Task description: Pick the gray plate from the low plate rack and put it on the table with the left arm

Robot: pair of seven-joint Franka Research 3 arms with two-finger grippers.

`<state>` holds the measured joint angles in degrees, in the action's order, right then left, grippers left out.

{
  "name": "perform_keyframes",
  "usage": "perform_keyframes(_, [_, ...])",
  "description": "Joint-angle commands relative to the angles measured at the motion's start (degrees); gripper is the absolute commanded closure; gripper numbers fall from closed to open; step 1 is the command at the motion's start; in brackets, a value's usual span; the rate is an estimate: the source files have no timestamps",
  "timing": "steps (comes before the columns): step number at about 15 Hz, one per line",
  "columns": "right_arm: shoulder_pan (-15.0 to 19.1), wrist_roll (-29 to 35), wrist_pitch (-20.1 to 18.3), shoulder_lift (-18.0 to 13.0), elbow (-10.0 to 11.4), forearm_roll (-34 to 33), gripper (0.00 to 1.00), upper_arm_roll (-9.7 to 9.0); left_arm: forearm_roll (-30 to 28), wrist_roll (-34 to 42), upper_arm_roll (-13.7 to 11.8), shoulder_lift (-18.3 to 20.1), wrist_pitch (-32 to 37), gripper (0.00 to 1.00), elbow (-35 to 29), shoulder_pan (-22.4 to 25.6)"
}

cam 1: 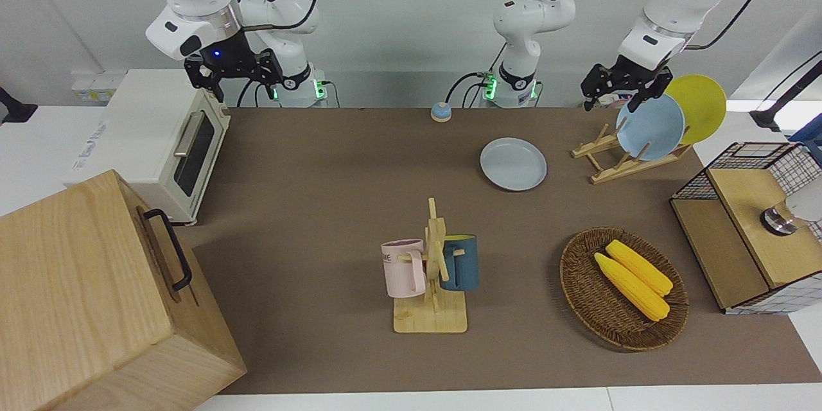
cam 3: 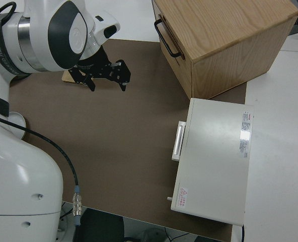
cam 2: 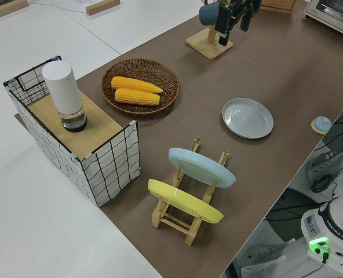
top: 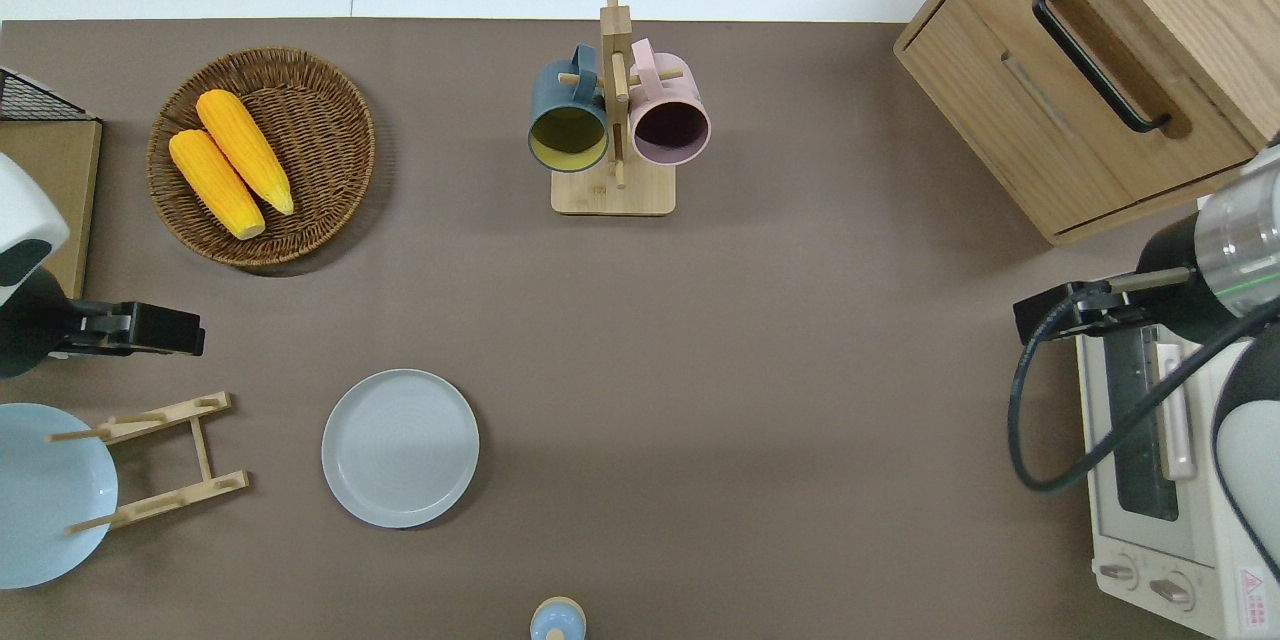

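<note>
The gray plate (cam 1: 514, 164) (top: 400, 447) (cam 2: 248, 117) lies flat on the table's brown mat (cam 1: 321, 192), beside the low plate rack (cam 1: 594, 144) (top: 200, 447) (cam 2: 190, 152) toward the table's middle. The rack holds a light-blue plate (cam 1: 650, 127) (cam 2: 200, 167) and a yellow plate (cam 1: 700, 106) leaning on its pegs. My left gripper (cam 1: 612, 103) (top: 195, 335) (cam 2: 232, 29) hangs open and empty in the air, over bare mat between the rack and the corn basket. It touches nothing. My right gripper (cam 1: 234, 80) (cam 3: 107, 85) is parked, fingers apart.
A wicker basket (cam 1: 581, 298) with two corn cobs, a wooden mug stand (cam 1: 433, 270) with two mugs, a wire basket box (cam 1: 745, 231), a toaster oven (cam 1: 167, 141), a wooden cabinet (cam 1: 96, 295) and a small blue bell (cam 1: 440, 112) stand around the mat.
</note>
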<state>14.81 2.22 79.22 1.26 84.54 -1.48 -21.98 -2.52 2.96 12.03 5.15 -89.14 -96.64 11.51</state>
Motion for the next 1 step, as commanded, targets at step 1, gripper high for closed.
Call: perform_keyframes(1, [1.36, 0.68, -0.64, -0.12, -0.42, -0.37, 0.017, -1.13, 1.46, -0.93, 0.1, -0.84, 1.42, 0.01, 1.46, -0.43])
